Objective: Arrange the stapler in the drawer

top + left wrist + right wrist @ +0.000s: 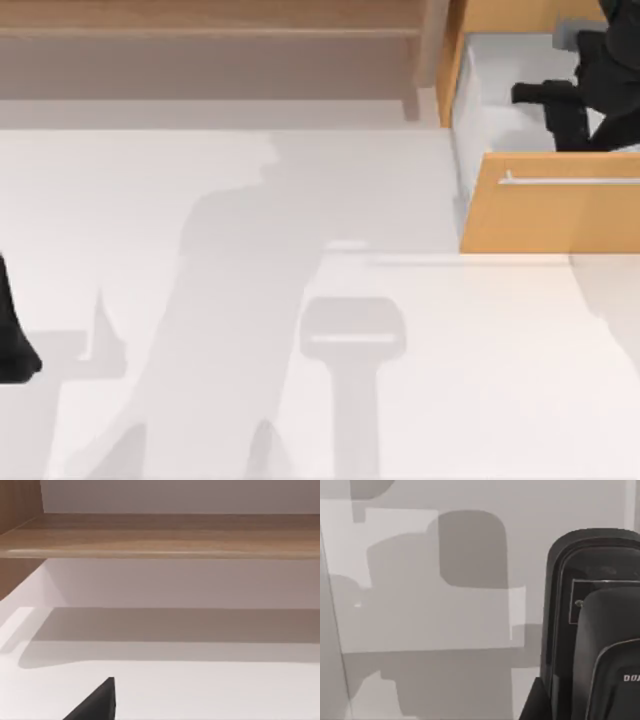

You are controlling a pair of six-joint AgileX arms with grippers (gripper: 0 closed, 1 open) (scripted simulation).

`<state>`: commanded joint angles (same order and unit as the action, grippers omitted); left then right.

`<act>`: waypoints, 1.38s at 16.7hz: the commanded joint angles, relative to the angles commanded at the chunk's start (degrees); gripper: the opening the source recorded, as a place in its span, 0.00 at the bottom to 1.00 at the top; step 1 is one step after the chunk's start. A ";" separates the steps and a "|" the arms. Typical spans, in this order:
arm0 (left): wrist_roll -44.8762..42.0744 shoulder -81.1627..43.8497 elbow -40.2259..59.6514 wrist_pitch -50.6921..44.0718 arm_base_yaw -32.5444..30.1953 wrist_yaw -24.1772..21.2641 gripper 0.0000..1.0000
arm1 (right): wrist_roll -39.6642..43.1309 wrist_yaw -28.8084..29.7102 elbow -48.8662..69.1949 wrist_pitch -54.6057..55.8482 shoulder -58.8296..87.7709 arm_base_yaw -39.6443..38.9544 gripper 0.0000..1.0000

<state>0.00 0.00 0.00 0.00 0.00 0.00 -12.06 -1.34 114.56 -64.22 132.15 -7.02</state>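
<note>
The drawer (550, 215) stands pulled open at the table's back right, showing its orange-tan front, silver bar handle (570, 181) and white interior. My right gripper (556, 100) reaches down inside it. In the right wrist view the black stapler (600, 605), with a grey-edged label on top, sits very close in the gripper's grasp over the drawer's white floor (420, 605). My right gripper is shut on the stapler. My left gripper (18, 360) is parked at the table's left edge, low over the surface.
A long brown wooden shelf (200, 40) runs along the back of the table, left of the drawer, and the left wrist view looks at it (160, 535). Between the left arm and the drawer lies the white tabletop (300, 300).
</note>
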 joint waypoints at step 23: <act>0.00 0.00 0.00 0.00 0.00 0.00 1.00 | 3.83 -0.85 -0.75 -0.55 3.07 0.28 0.45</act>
<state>0.00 0.00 0.00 0.00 0.00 0.00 -8.23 -2.19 113.81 -64.76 135.22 -6.75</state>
